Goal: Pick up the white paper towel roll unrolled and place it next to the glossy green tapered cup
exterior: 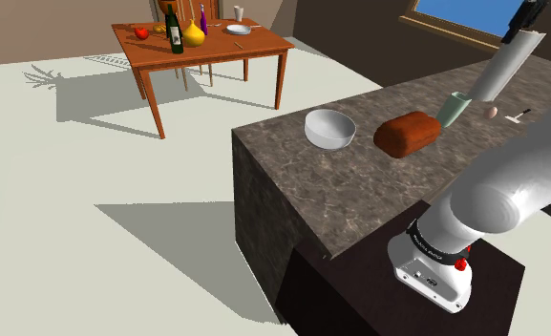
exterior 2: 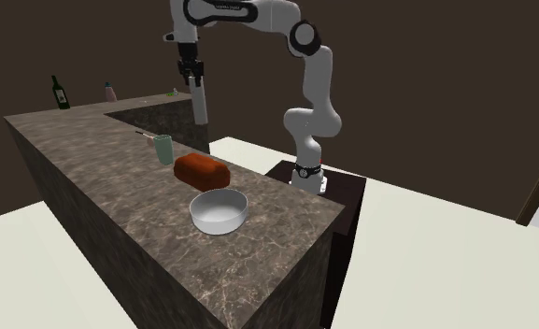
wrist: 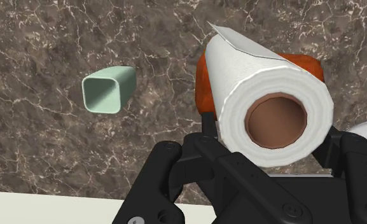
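Wrist view: the black gripper (wrist: 269,130) has its fingers closed against both sides of the white paper towel roll (wrist: 258,76), which it holds well above the stone counter (wrist: 48,159). The roll's long axis runs along the fingers and points down at the brown loaf (wrist: 306,63). The green cup (wrist: 109,89) stands off to one side of the roll, near the loaf. Placing the roll probably calls for a sideways shift toward the cup before lowering.

Probably a home kitchen, stone-patterned counter (exterior: 359,186), wooden dining table (exterior: 260,44), wine bottle (exterior: 173,31)
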Action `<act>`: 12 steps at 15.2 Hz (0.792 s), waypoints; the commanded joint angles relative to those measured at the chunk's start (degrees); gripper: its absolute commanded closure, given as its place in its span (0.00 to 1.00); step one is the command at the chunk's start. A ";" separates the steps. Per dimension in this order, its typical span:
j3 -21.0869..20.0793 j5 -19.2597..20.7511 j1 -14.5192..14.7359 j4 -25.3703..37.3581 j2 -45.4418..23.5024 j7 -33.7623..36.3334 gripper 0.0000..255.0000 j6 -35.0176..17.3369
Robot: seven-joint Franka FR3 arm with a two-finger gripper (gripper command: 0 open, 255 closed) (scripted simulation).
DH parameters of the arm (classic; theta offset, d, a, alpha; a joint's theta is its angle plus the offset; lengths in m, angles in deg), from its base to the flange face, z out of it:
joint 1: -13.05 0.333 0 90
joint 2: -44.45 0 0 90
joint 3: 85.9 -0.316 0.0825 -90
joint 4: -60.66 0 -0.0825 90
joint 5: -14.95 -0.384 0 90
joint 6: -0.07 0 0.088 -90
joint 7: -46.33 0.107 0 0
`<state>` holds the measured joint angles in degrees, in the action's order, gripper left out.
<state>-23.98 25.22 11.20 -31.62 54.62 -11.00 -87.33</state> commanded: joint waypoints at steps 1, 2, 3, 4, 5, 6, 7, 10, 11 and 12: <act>6.95 -5.93 0.42 3.53 -6.92 -6.92 1.00 -0.39; 10.63 -11.35 -0.87 5.58 -12.64 -11.67 1.00 -0.36; 12.57 -17.31 -4.30 7.89 -18.75 -16.54 1.00 0.24; 12.40 -22.08 -9.01 10.40 -23.68 -20.32 1.00 1.19; 9.80 -24.90 -14.66 13.07 -26.78 -22.58 1.00 2.08; 7.99 -27.62 -19.48 15.91 -29.82 -24.60 1.00 3.11; 6.40 -30.14 -23.99 18.98 -32.68 -26.31 1.00 4.24; 1.66 -36.74 -37.03 29.90 -40.63 -29.64 1.00 8.23; 0.06 -38.87 -41.50 34.43 -43.33 -30.21 1.00 9.87; -1.95 -41.41 -47.07 40.68 -46.65 -30.43 1.00 12.14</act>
<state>-23.89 -13.32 -30.01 3.38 11.50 -40.60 -77.08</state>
